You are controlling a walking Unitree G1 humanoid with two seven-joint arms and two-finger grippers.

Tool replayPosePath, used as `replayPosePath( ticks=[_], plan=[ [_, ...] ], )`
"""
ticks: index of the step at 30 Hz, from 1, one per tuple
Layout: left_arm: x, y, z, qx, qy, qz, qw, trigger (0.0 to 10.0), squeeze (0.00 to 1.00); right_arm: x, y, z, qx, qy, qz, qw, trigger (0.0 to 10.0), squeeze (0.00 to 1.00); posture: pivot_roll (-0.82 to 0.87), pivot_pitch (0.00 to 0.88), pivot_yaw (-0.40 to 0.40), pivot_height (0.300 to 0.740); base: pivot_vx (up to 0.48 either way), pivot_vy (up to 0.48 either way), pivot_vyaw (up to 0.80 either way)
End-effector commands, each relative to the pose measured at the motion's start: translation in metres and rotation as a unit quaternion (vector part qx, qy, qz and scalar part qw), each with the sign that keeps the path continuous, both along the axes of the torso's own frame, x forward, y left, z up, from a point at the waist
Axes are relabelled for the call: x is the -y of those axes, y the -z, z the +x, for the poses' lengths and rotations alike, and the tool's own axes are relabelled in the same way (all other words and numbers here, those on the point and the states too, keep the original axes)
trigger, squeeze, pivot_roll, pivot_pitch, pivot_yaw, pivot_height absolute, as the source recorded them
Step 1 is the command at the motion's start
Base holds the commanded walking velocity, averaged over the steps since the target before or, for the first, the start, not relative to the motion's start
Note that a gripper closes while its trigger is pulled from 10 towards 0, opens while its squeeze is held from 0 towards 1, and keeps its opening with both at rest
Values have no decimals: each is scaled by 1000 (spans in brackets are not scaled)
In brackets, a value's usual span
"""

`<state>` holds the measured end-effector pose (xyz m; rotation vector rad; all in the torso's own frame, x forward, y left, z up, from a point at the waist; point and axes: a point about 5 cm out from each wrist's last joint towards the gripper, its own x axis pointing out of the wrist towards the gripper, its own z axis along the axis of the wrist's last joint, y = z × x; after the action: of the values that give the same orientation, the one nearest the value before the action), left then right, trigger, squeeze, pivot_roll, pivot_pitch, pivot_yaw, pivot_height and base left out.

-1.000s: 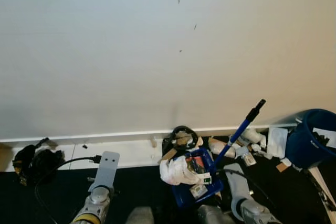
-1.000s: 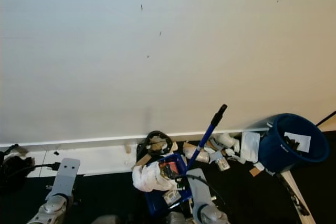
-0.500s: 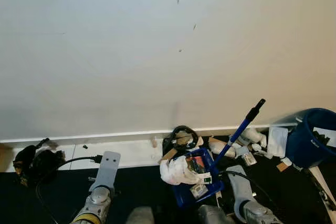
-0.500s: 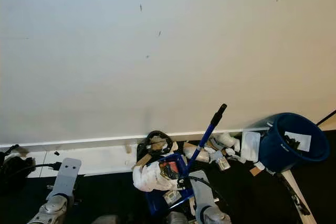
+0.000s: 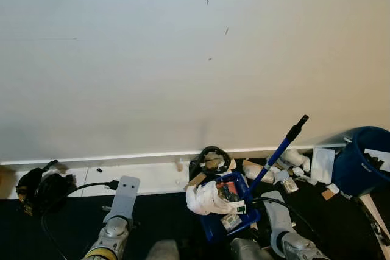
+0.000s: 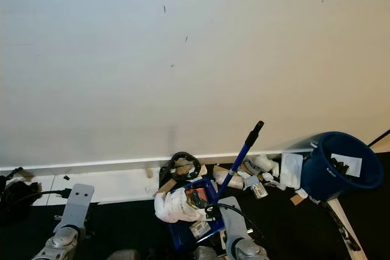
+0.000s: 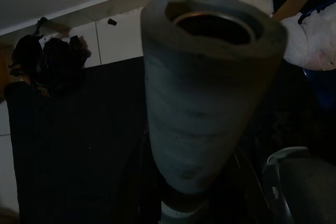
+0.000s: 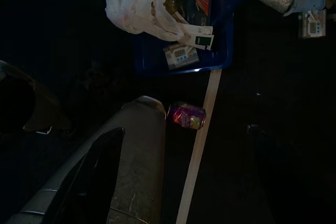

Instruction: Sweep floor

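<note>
Blue dustpan (image 5: 226, 214) at six o'clock on my head feed, heaped with a white bag (image 5: 206, 199) and packets.

Its blue handle (image 5: 277, 151) leans toward two o'clock; the blue bin (image 5: 359, 161) sits at four. A purple can (image 8: 186, 116) lies beside a pale stick (image 8: 202, 135). No label reads clearly. I cannot tell either pincer's state.

The bin (image 5: 367, 159) is cut off at the edge; small litter (image 5: 286, 168) beside it seems unidentifiable.
</note>
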<state>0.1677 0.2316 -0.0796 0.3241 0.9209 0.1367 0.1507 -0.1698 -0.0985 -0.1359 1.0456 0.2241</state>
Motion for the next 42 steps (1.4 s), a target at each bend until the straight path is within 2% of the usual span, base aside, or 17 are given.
replayPosePath(
  ticks=[1,42],
  plan=[
    [4,6,-10,-20,-2,-3,1000,10000,0,1,0,1,-2,0,-3,1000,10000,0,147,0,-68,740,0,0,0],
    [4,7,-12,-22,-13,-4,1000,10000,0,-3,1,0,-10,-18,-7,1000,10000,0,153,0,-80,740,0,0,0]
  ],
)
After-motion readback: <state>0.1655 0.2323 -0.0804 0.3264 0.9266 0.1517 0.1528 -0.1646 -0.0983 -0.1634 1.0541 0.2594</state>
